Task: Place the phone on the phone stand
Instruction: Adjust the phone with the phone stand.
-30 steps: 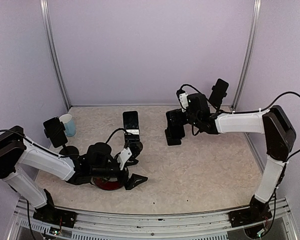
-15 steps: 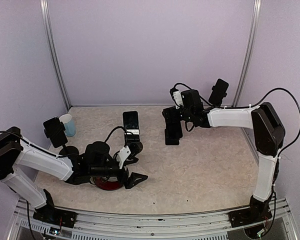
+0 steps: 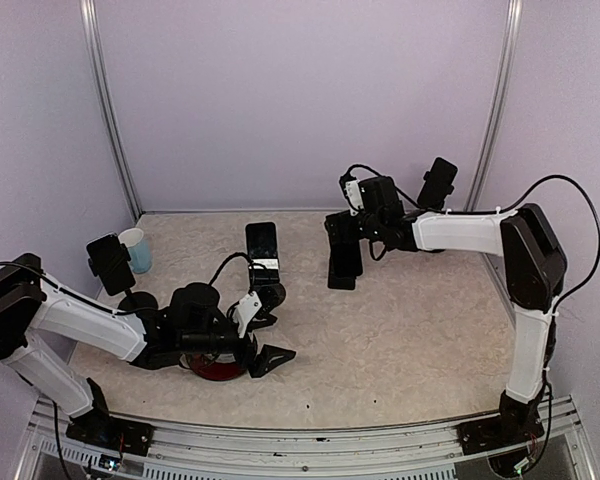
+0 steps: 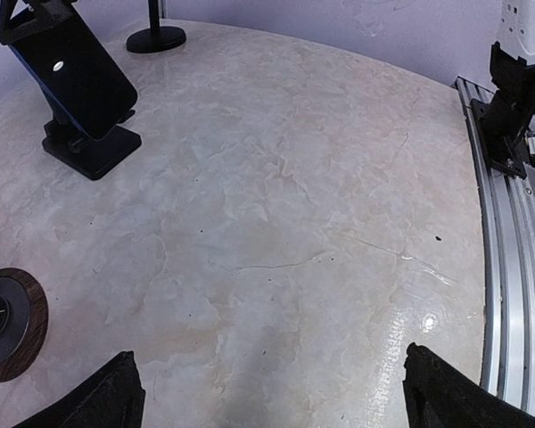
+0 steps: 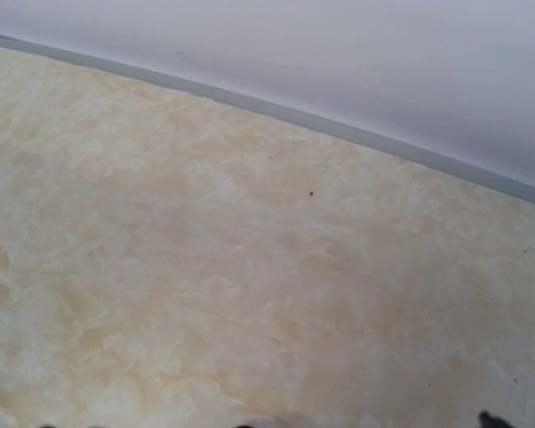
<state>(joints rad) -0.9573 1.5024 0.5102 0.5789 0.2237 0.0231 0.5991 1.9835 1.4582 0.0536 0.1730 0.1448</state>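
Phone (image 4: 69, 78) tilted back on block stand (image 4: 91, 147), right of table centre. Right gripper (image 3: 347, 228) at phone's top edge; cannot tell whether clamped or loose, fingertips barely in own wrist view. Left gripper (image 4: 281, 403) low over table (image 4: 276, 223), spread wide, empty, well apart from phone.
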